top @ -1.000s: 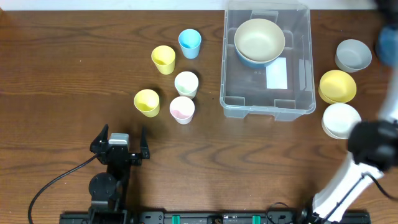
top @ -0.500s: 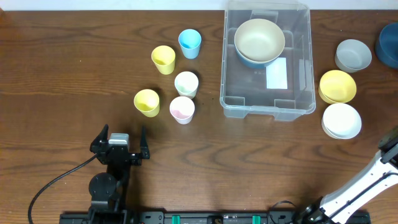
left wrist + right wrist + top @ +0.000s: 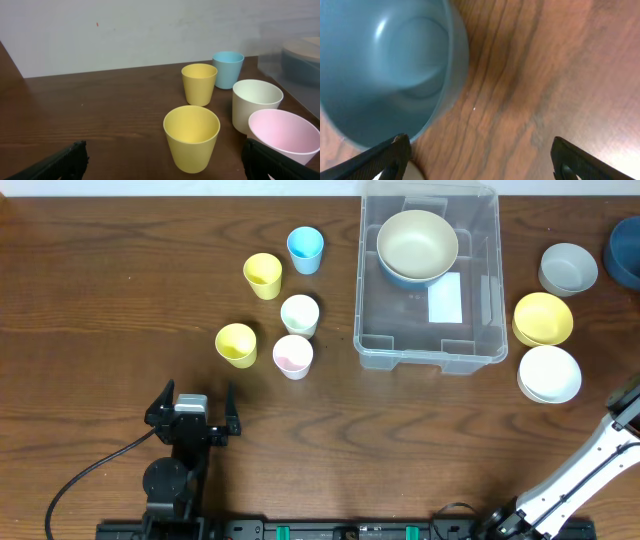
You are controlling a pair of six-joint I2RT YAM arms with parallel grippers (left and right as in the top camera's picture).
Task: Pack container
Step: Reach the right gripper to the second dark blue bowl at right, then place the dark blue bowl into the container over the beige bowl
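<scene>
The clear plastic container point(image 3: 425, 358) stands at the back right of the table and holds a beige bowl point(image 3: 417, 243) nested on a blue bowl. Its wall shows blurred at the right edge of the left wrist view point(image 3: 295, 55). My left gripper point(image 3: 190, 408) is open and empty near the front edge, facing a yellow cup point(image 3: 191, 136); it shows open in the left wrist view point(image 3: 162, 162). My right gripper point(image 3: 480, 160) is open and empty above the wood, beside a blue bowl point(image 3: 385, 65). Only its arm point(image 3: 600, 450) shows overhead.
Several pastel cups stand left of the container: blue point(image 3: 305, 248), yellow point(image 3: 262, 275), white point(image 3: 299, 313), yellow point(image 3: 236, 344), pink point(image 3: 292, 356). Right of it are a grey bowl point(image 3: 568, 268), a dark blue bowl point(image 3: 625, 250), a yellow bowl point(image 3: 543, 317) and a white bowl point(image 3: 549, 373).
My right arm has swung from over the white bowl out past the overhead view's right edge, uncovering the bowls there. The left arm and all objects have not moved.
</scene>
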